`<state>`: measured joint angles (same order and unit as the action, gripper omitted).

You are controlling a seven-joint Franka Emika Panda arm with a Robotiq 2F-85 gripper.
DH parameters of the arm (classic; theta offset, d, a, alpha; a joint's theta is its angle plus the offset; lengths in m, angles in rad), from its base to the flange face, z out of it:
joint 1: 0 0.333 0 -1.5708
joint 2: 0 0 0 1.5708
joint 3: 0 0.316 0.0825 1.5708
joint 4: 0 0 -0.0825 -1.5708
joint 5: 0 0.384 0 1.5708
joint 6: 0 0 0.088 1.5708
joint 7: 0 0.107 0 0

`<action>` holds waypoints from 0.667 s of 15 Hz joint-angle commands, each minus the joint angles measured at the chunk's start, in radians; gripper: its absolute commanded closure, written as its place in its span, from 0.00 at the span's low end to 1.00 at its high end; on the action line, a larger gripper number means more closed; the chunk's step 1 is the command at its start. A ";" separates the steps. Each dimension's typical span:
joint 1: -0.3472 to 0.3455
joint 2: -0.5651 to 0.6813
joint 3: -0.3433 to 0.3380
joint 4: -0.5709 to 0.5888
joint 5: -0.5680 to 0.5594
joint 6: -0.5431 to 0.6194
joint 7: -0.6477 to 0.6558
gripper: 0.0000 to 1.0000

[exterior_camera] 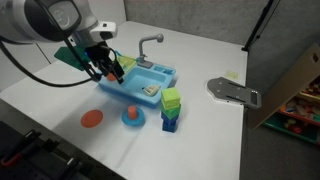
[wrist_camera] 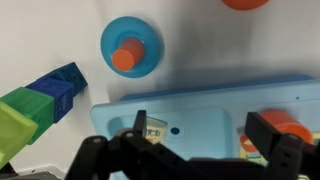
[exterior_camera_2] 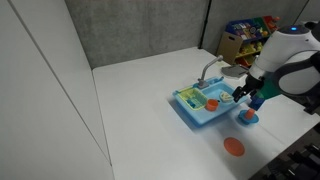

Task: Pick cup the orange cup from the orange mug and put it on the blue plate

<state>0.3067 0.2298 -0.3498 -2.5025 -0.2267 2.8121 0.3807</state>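
The gripper (wrist_camera: 195, 135) sat nearest the wrist camera, its fingers (wrist_camera: 140, 125) spread apart with nothing between them. It hung over the sink (wrist_camera: 200, 100), a light-blue toy basin with a grey faucet (exterior_camera: 150, 42) at its far rim. In both exterior views the gripper (exterior_camera: 108, 68) (exterior_camera_2: 243, 97) was above one end of the sink; it was clear of the basin.

An orange mug (wrist_camera: 285, 128) stood on the sink's side ledge, just beside one finger.

The cup (wrist_camera: 125, 57) stood upside down on the blue plate (wrist_camera: 150, 28), near its middle and clear of the gripper. The plate rested on the white table (exterior_camera: 210, 140), just beside the sink's long wall. A stack of green and blue blocks (exterior_camera: 170, 108) stood near the plate. An orange plate (exterior_camera: 92, 118) lay flat on the table on the plate's other side, apart from it.
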 commanded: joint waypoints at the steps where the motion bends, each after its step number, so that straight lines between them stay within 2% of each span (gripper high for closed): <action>1: -0.103 -0.114 0.149 0.027 0.075 -0.172 -0.065 0.00; 5: -0.172 -0.210 0.265 0.073 0.187 -0.342 -0.125 0.00; 10: -0.213 -0.330 0.326 0.131 0.244 -0.530 -0.169 0.00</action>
<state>0.1286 -0.0241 -0.0577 -2.4015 -0.0157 2.3990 0.2602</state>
